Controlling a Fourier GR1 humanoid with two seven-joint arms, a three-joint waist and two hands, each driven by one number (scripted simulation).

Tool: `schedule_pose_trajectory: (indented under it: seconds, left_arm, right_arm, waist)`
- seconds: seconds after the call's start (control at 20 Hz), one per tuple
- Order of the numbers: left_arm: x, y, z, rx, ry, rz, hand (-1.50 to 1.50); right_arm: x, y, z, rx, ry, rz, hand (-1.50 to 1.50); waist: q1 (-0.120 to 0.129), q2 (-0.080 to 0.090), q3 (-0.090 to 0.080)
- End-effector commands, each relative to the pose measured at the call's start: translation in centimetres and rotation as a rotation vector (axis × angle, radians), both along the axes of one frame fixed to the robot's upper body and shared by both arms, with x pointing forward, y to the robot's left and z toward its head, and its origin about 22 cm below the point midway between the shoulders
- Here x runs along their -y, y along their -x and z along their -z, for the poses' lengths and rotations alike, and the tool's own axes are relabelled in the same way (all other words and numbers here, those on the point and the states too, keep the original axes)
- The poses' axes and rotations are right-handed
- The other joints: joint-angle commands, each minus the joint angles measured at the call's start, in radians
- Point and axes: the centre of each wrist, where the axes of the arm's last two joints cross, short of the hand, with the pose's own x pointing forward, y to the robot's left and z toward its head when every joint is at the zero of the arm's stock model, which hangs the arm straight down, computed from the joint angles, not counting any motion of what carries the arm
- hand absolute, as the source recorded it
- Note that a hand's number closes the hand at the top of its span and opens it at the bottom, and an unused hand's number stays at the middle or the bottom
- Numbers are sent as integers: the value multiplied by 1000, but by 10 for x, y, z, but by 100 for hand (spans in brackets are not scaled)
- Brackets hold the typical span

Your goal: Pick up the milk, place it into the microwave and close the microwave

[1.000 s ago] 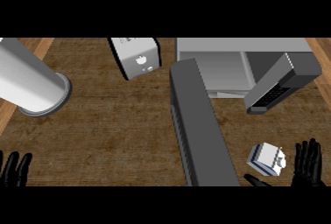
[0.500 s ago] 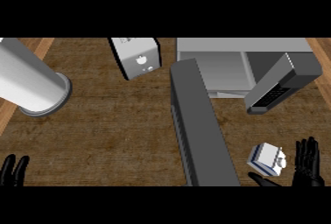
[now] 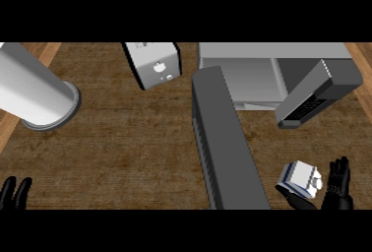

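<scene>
The small white-and-blue milk carton [image 3: 302, 177] is lying on the brown wooden counter [image 3: 131, 147], sitting between the thumb and straight fingers of the black right hand [image 3: 335, 189], which is spreading wide around it. Up beyond the hand, the grey box-shaped microwave [image 3: 247, 74] is standing with its long dark grey door [image 3: 222, 142] swung open. Far to the left, the black left hand [image 3: 15, 193] is resting open, fingers up.

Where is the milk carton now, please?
In the head view the milk carton stands on the counter at the lower right, between the open microwave door and the right hand, whose fingers and thumb are open beside it.
</scene>
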Motion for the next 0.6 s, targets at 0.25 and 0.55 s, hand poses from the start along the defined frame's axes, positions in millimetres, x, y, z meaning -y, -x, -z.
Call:
schedule_pose_trajectory:
  seconds: [0.25, 0.55]
  left_arm:
    - [-1, -9, -1, 1, -15, 13, -150]
    - [4, -3, 8, -11, 8, 10, -150]
  right_arm:
    - [50, 8, 35, -41, 0, 51, -150]
    - [37, 2, 32, 12, -208, -340, -150]
  waist:
    - [2, 2, 1]
    - [6, 1, 2]
